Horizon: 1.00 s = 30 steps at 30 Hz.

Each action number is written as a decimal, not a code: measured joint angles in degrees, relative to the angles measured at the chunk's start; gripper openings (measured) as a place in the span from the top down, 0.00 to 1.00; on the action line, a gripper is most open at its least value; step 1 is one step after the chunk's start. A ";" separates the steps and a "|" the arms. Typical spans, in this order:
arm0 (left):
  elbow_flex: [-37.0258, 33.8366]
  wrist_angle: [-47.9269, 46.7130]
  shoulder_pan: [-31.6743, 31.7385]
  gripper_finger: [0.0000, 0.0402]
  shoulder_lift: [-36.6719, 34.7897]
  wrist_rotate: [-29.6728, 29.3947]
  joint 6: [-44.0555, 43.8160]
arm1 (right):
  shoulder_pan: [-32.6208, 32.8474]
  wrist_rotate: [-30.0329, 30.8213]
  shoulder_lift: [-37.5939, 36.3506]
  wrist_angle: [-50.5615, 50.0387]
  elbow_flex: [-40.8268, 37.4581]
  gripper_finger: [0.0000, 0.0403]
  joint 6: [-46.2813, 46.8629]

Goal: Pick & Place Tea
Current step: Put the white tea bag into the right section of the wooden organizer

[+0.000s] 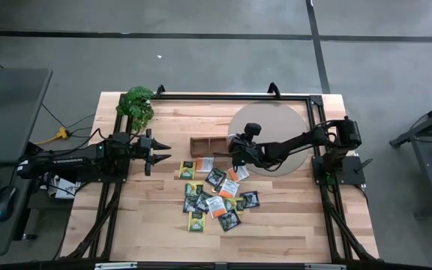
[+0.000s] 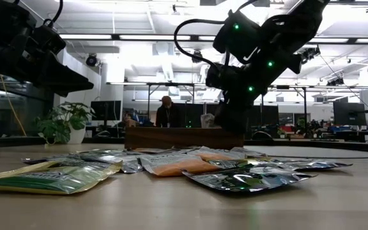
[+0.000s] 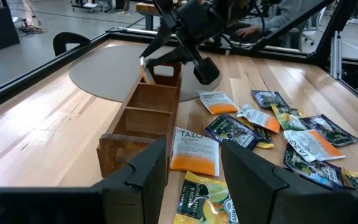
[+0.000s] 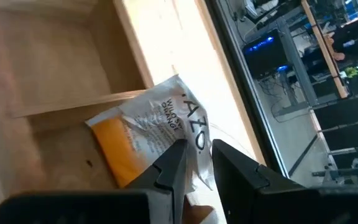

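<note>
Right hand point(image 4: 194, 163) sits low over the end compartment of the wooden tray point(image 1: 205, 143), the one nearest the round grey mat point(image 1: 270, 137), and its fingers point(image 4: 169, 167) pinch the white edge of an orange-and-white tea sachet point(image 4: 148, 134) that leans tilted inside that compartment; the jaws stand only a narrow gap apart, with the paper between them. Over on the other side, the left hand point(image 1: 158, 153) hangs above the desk point(image 1: 156, 225) just short of the tray, its fingers spread and nothing in them. Between the two, the rest of the tea point(image 1: 216, 196) lies scattered flat on the desk in front of the tray, green, dark and orange packets overlapping, one orange-and-white packet point(image 3: 194, 149) touching the tray's side. A leafy plant point(image 1: 136, 105) stands at the desk's far corner.
</note>
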 joint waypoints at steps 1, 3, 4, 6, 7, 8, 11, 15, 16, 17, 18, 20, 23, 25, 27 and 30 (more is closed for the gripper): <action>0.00 0.00 0.00 0.63 0.00 0.02 0.02 | 0.17 -0.40 0.00 -0.02 0.00 0.81 -0.52; 0.00 0.00 0.01 0.63 0.00 0.01 0.01 | 0.51 -0.49 0.00 -0.03 0.00 0.81 -1.09; 0.00 0.00 0.01 0.63 0.00 0.00 0.01 | 0.67 -0.47 0.00 -0.03 0.00 0.81 -1.22; 0.00 0.00 0.01 0.63 0.00 0.00 0.02 | 0.82 -0.49 0.00 -0.03 0.00 0.81 -1.22; 0.00 0.00 0.00 0.63 0.00 0.00 0.02 | 0.94 -0.53 0.00 -0.03 0.00 0.81 -1.20; 0.00 0.00 0.01 0.63 0.00 0.00 0.00 | 1.03 -0.54 0.00 -0.03 0.00 0.81 -1.04; 0.00 0.00 0.01 0.63 0.01 0.00 0.00 | 1.04 -0.56 0.00 -0.03 0.00 0.81 -0.76; 0.00 0.00 0.00 0.63 0.00 0.01 0.02 | 1.04 -0.56 0.00 -0.03 0.00 0.81 -0.72; 0.00 0.00 0.01 0.63 0.00 0.00 0.02 | 1.04 -0.56 -0.04 -0.05 0.00 0.81 -0.70; 0.00 0.00 0.01 0.63 0.01 0.01 0.02 | 1.00 -0.58 -0.12 -0.07 -0.02 0.81 -0.66; 0.00 0.00 0.02 0.63 0.00 0.00 0.00 | 1.00 -0.56 -0.17 -0.06 -0.02 0.80 -0.63; 0.00 0.00 0.00 0.63 0.00 0.00 0.02 | 0.91 -0.39 -0.61 -0.07 -0.02 0.78 -0.58; 0.00 0.00 0.01 0.63 0.00 0.00 0.00 | 0.89 0.18 -1.45 -0.06 -0.02 0.71 -0.59; 0.00 0.00 0.01 0.63 0.00 0.00 0.00 | 0.89 1.34 -2.23 -0.24 -0.04 0.66 -0.57; 0.00 -0.02 0.02 0.63 0.00 0.02 0.02 | 0.90 3.32 -3.31 -0.28 -0.04 0.62 -0.54; 0.00 0.00 0.01 0.63 0.00 0.01 0.01 | 1.50 5.98 -5.63 -0.59 -0.04 0.57 0.92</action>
